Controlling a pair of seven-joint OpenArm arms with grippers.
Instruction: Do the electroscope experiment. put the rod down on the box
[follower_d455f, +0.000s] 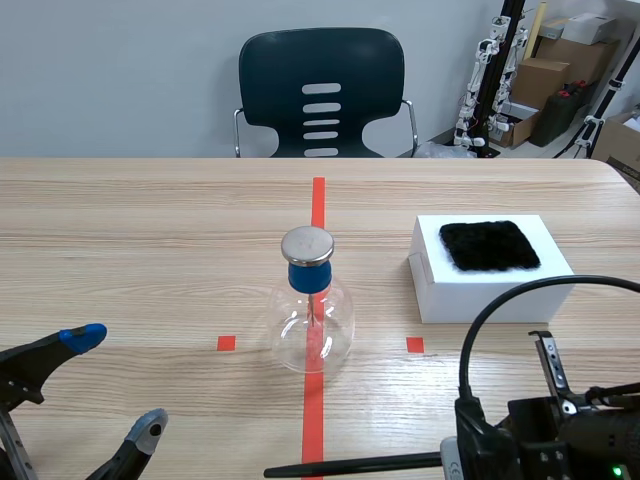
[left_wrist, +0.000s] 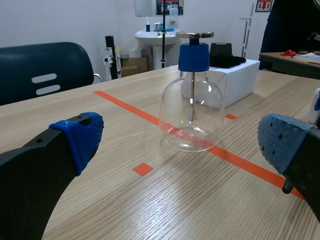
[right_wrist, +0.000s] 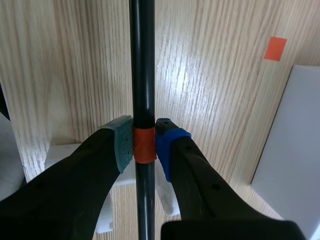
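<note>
Black thin rod with an orange band (right_wrist: 141, 60) hangs level over the table's near edge, clamped at the band by the right gripper (right_wrist: 145, 142). Left gripper (follower_d455f: 118, 383) stands wide, holding nothing. Ahead stands a clear glass flask with blue stopper (follower_d455f: 312, 320). Farther right is a white box (follower_d455f: 480, 300) bearing a black fur pad (follower_d455f: 490, 245).

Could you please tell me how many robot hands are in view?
2. The left hand is open, low at the scene's near left; the right hand, at the near right, is shut on the black rod.
</note>
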